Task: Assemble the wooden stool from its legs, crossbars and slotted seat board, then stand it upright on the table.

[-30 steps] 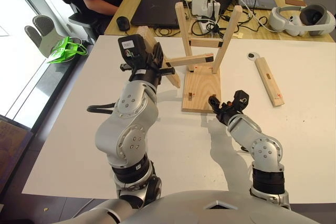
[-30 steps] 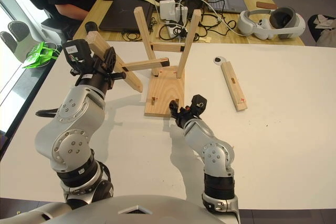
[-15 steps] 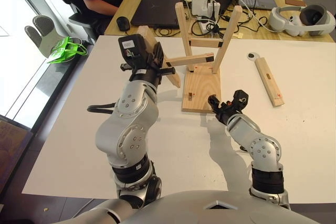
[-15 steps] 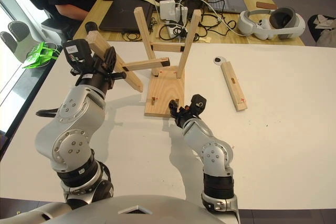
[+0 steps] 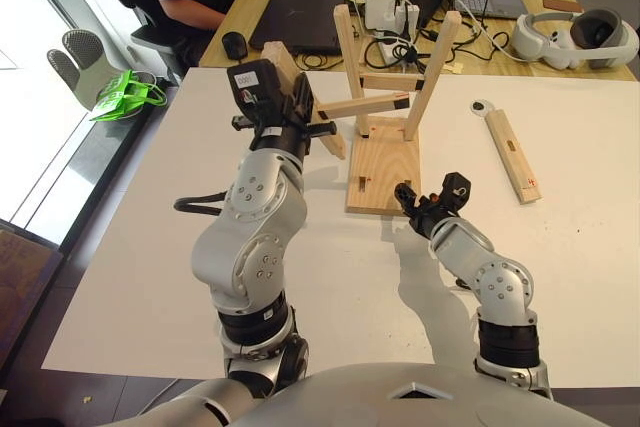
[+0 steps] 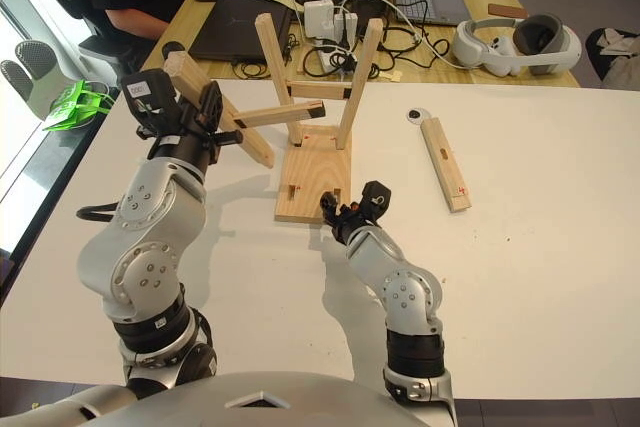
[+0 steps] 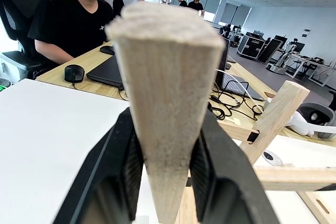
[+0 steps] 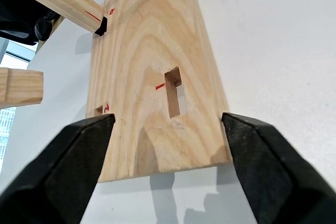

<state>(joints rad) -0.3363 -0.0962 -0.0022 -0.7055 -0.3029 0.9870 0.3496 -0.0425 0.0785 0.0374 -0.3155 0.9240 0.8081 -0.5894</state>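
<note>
Red pen ticks (image 8: 164, 85) sit beside the slots on the board (image 5: 383, 165); the white sticker (image 5: 248, 81) on the left wrist bears a printed number. Board's flat on the counter (image 5: 560, 267), two legs (image 5: 432, 72) standing at its far end. Right fingers (image 8: 79, 166) are spread wide, straddling the board's near edge. Left fingers (image 7: 121, 182) are clamped on another leg (image 7: 165, 77), raised left of the board, its crossbar (image 5: 360, 104) poking toward the standing pair. Spare leg (image 5: 510, 155) lies off right.

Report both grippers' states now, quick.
Left gripper: closed on a wooden leg.
Right gripper: open, holding nothing, at the near edge of the seat board.
</note>
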